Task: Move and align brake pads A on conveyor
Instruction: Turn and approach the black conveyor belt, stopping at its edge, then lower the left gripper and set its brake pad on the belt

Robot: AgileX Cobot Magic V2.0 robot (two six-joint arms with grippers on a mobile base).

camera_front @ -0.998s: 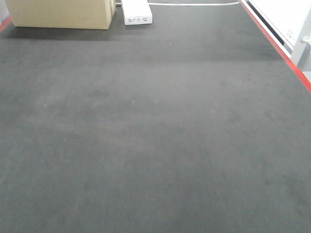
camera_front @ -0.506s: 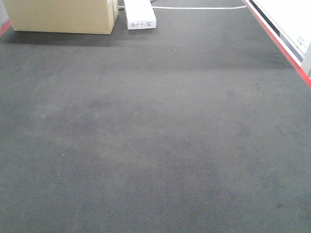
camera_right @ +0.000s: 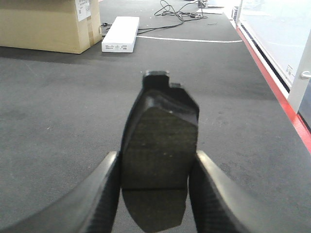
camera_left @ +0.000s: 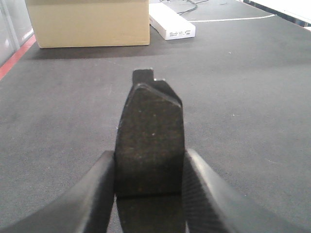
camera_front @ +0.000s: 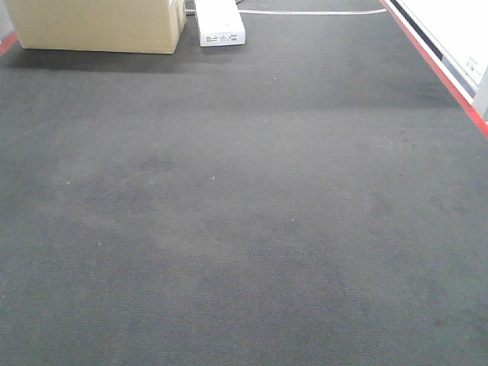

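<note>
A brake pad (camera_left: 149, 141) is pinched between the left fingers (camera_left: 95, 191), a second brake pad (camera_right: 158, 145) between the right fingers (camera_right: 104, 191); both are held above the conveyor belt (camera_front: 244, 213), well short of the cardboard box (camera_front: 91, 27) at its far end; no pad lies on the belt in view. Likely next: lower each, lay it flat, square the two. The pads are gritty grey oblongs on black plates; the belt is felt-like charcoal, red-edged; a white carton (camera_front: 221, 27) sits just beside the box.
</note>
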